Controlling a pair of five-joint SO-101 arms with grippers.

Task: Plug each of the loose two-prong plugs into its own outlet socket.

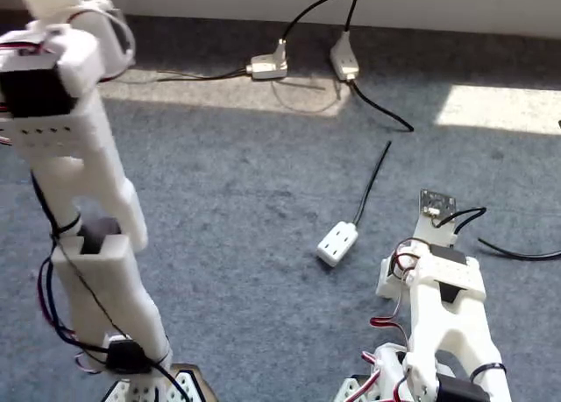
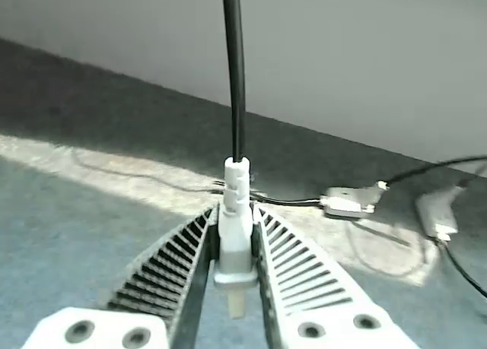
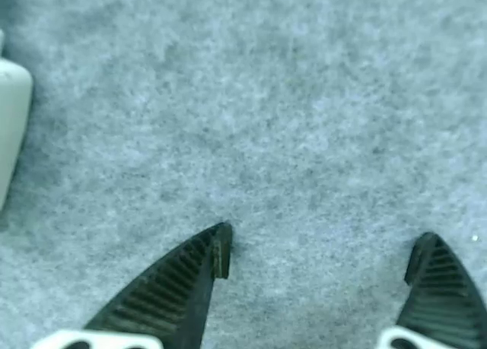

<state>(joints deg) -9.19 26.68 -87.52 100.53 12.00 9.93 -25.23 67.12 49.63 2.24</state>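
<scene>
Left pincer (image 2: 236,212) is gripping a white two-prong plug (image 2: 234,242) in the air; right pincer (image 3: 323,250) is hovering open by the outlet socket (image 1: 337,243).

The left pincer's ribbed fingers (image 2: 175,250) are clamping the plug's body from both sides, with its black cord (image 2: 232,68) running straight away from it. The right pincer is hanging with its jaws wide apart over the grey-carpeted desk (image 1: 245,201), towards the near right corner, and the outlet socket is lying unheld just beside it. Two more white outlet sockets, each with a plug already in it, are lying along the far edge. Likely trouble: with nothing pinning it, the outlet socket could slide away under the push. The stiff cord could also twist the plug in the grip, sending the prongs past the slots.
</scene>
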